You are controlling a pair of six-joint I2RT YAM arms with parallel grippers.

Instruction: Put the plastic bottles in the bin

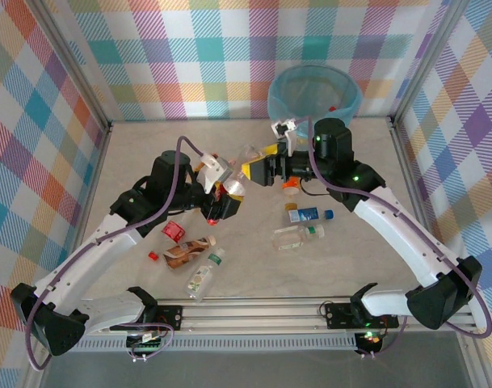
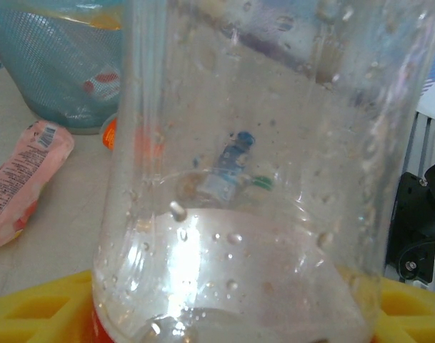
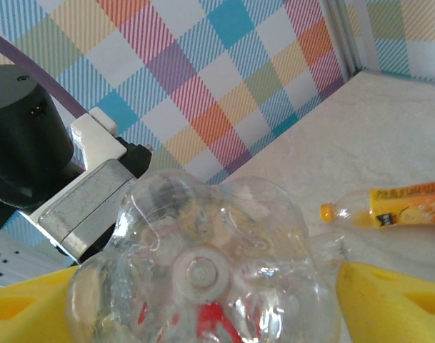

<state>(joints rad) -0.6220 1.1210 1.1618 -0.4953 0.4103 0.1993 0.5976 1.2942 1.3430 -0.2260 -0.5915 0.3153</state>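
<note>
Left gripper [image 2: 224, 309]: we are seeing it part open, gripping a clear plastic bottle [image 2: 274, 179].
Right gripper [image 3: 203, 304]: sitting around its bottom; we cannot tell the grip.

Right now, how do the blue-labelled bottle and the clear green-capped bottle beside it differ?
The blue-labelled bottle has a blue cap and looks shorter; the green-capped bottle is longer and mostly clear. Both lie on their sides on the table, caps pointing right.

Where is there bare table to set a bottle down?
Bare: far-left table between left wall and left arm; far right between bin and right wall; near centre along the front rail. Crowded: middle, where left claw and right claw meet at the clear bottle, and the near-left bottles.
</note>
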